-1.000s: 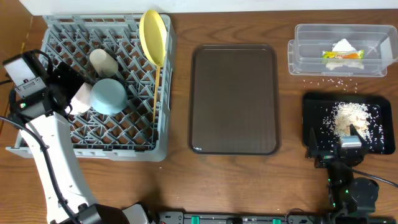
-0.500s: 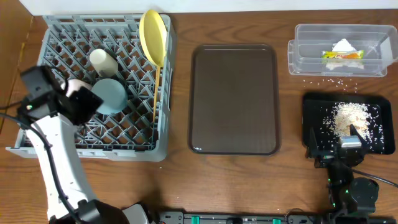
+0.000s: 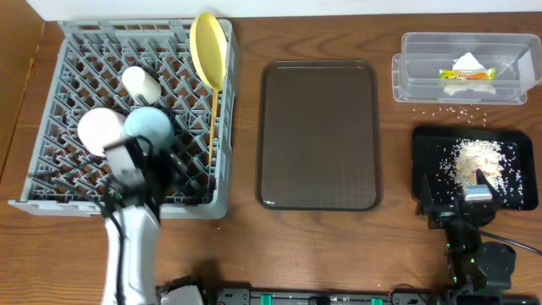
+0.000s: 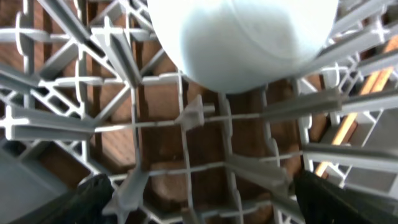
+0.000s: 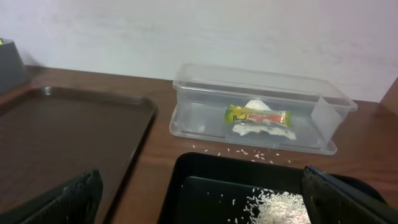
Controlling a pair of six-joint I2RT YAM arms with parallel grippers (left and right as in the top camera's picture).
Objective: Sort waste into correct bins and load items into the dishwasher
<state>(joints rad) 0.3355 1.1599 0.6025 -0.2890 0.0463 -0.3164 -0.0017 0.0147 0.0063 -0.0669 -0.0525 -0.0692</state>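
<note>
Seemingly untouched, the light blue bowl (image 4: 242,37) sits just ahead of the wide-spread left hand (image 4: 205,202).

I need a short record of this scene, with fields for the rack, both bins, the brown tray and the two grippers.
dish rack: pale yellow plate on edge, white cup, white bowl, light blue bowl, chopsticks
clear tub: snack wrapper, napkin
black tray: rice crumbs
brown tray: nothing on it
left gripper: open, over the rack, holding nothing
right gripper: open, at the black tray's near edge, holding nothing
</note>
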